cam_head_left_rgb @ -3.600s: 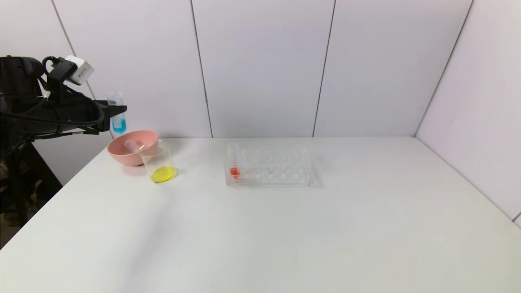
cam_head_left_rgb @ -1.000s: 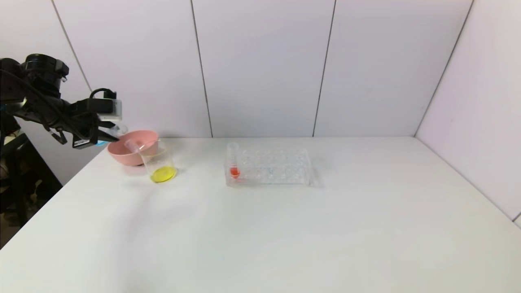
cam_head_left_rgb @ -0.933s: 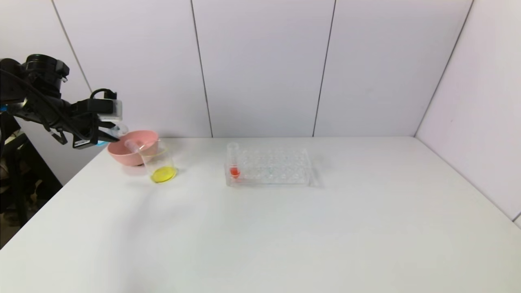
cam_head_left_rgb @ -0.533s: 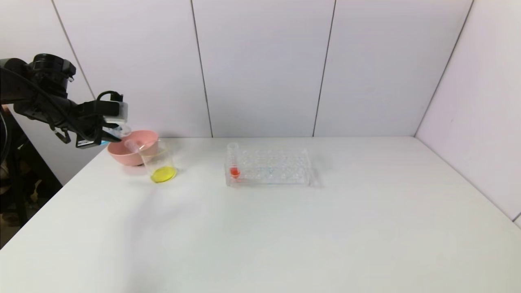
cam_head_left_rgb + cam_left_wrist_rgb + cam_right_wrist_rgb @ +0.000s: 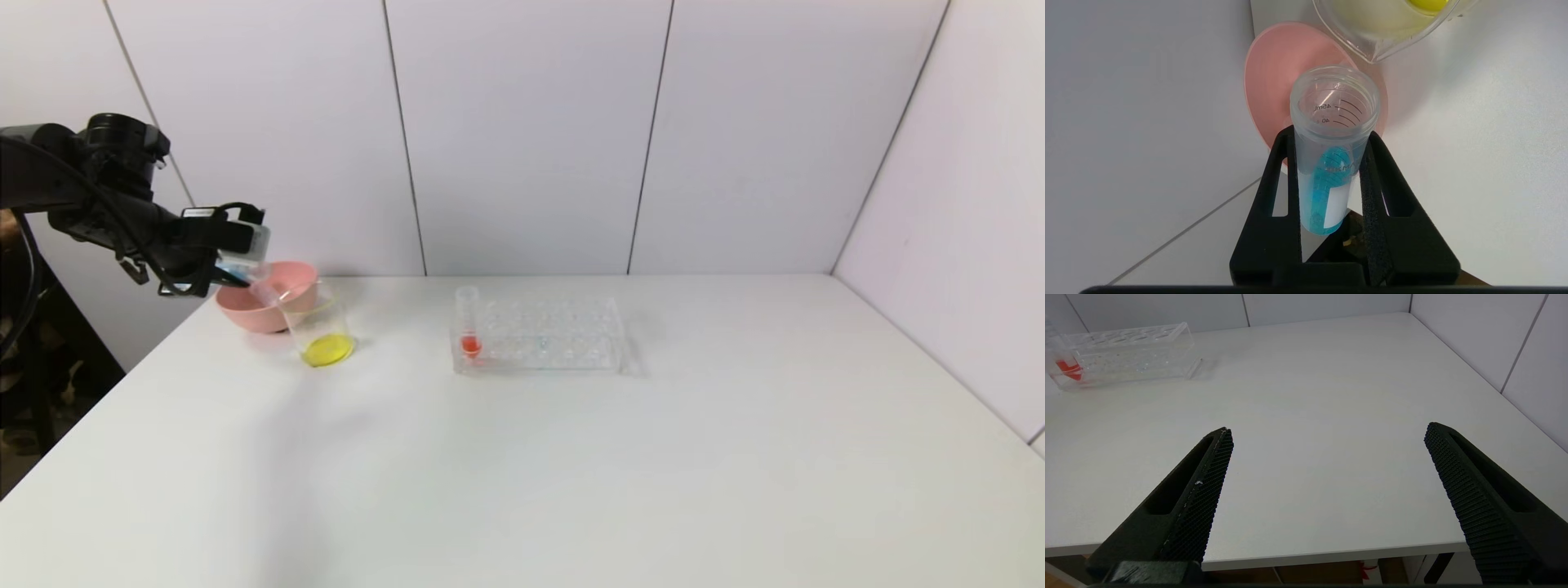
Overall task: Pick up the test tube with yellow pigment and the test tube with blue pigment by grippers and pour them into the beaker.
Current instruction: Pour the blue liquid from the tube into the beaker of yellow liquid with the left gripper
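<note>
Blue liquid pools along the tilted test tube with blue pigment (image 5: 1331,163), clamped between the left gripper (image 5: 1331,179) fingers — upright a few seconds ago, now tipped over the pink bowl (image 5: 245,314), nearer the beaker (image 5: 320,327) with its yellow liquid. In the head view the arm hides most of this tube. One empty tube (image 5: 265,291) lies in the bowl; one red tube (image 5: 469,322) stands in the rack (image 5: 543,335). The right gripper (image 5: 1327,490) hangs wide open off the table's (image 5: 571,457) near edge.
</note>
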